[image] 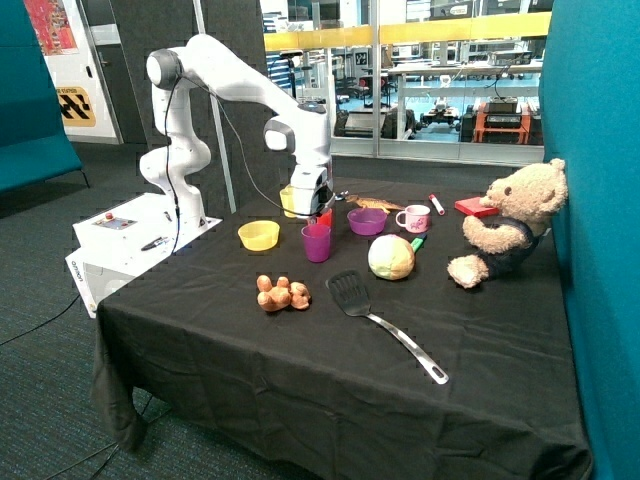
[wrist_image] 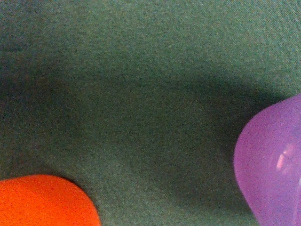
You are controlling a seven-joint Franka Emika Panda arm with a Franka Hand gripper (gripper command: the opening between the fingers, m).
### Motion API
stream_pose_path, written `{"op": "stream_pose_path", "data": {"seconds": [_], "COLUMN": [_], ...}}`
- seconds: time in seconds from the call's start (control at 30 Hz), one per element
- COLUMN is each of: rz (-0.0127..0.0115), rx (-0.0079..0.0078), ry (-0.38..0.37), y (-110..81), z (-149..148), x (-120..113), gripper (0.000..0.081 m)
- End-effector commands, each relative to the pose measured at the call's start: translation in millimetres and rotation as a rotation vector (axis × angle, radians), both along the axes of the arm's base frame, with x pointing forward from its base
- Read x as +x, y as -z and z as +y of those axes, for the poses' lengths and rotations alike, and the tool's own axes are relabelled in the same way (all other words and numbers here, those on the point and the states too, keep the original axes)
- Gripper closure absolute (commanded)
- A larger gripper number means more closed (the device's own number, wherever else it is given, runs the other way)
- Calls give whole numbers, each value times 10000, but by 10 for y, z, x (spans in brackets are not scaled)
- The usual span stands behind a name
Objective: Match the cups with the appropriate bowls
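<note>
Purple cup (image: 316, 242) just below tool (image: 309, 207).

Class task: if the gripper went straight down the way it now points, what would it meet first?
Probably the black tablecloth, between the red cup and purple cup; depth is unclear.

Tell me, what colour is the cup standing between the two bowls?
Purple, slightly translucent. The cup shows best in the outside view, between the yellow bowl and the purple bowl.

Robotics lab behind glass partition (image: 450, 90)
</note>
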State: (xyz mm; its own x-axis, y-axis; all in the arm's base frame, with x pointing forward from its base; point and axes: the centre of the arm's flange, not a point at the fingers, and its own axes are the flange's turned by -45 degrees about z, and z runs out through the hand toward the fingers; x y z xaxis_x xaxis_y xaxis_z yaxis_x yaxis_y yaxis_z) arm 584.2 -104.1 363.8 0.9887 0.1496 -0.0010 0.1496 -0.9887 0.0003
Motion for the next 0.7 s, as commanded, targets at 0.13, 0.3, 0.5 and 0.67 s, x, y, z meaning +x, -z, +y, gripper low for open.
{"op": "stream_pose_path", "data": {"seconds": [0.13,0.3,0.5,0.67], "rz": [-10,-10,-10,-10], "rx": [4,4,4,4], "ry": [-11,2,24,-26], "y": [94,135,183,208], "z": [-26,-48,-73,-62], "x": [-3,-10,-15,-3], "gripper": [456,459,465,471]}}
